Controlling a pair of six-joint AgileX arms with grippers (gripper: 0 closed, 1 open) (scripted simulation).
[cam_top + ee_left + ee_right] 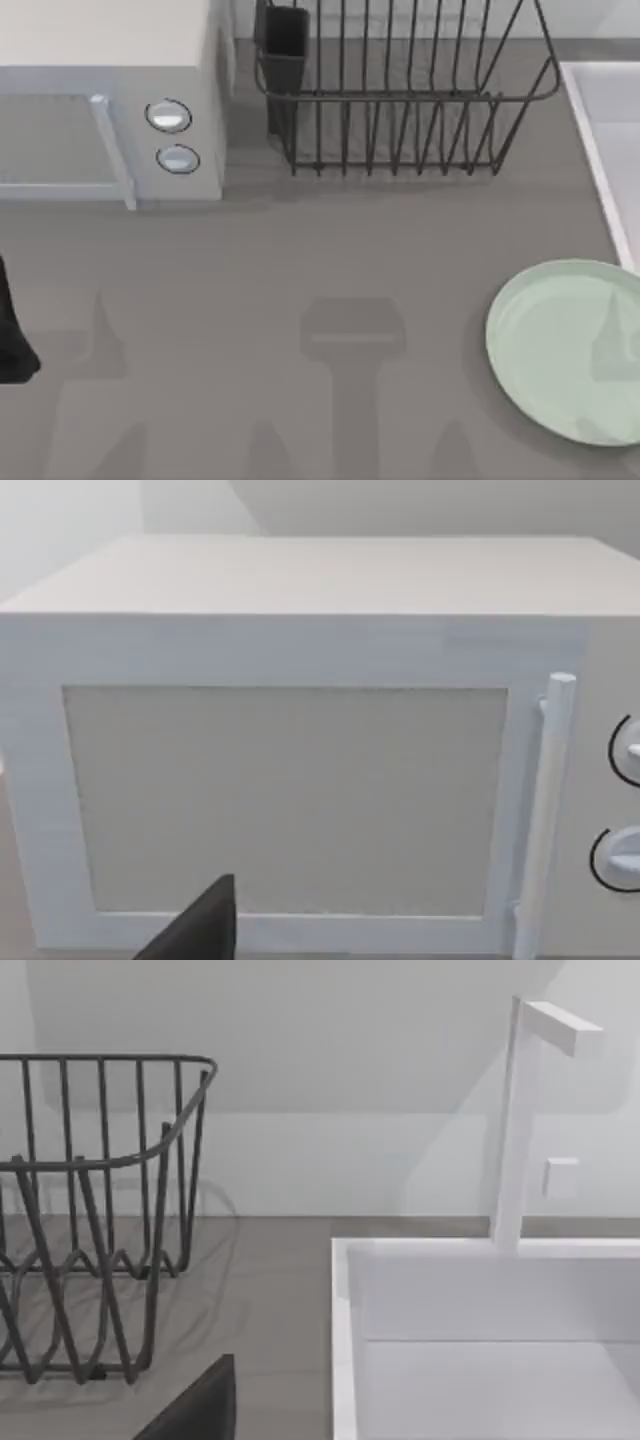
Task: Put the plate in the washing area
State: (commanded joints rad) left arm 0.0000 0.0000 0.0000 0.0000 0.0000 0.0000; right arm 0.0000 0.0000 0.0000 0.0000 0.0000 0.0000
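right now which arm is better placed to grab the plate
Right, probably. The plate and the sink are on the table's right side; the left arm sits at the far left edge facing the microwave.

Open grey table (300, 350) stretches left of the plate (565, 345). Behind the plate, the sink (600, 150) rim rises at the right edge; the wire dish rack (400, 90) and microwave (110, 100) block the back.

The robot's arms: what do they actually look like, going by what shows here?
Little of them shows. The left arm is a plain matte black shape at the table's left edge in the top view. Each wrist view catches a dark charcoal, angular wedge of its own gripper: left gripper, right gripper. No cables, labels or markings are visible.
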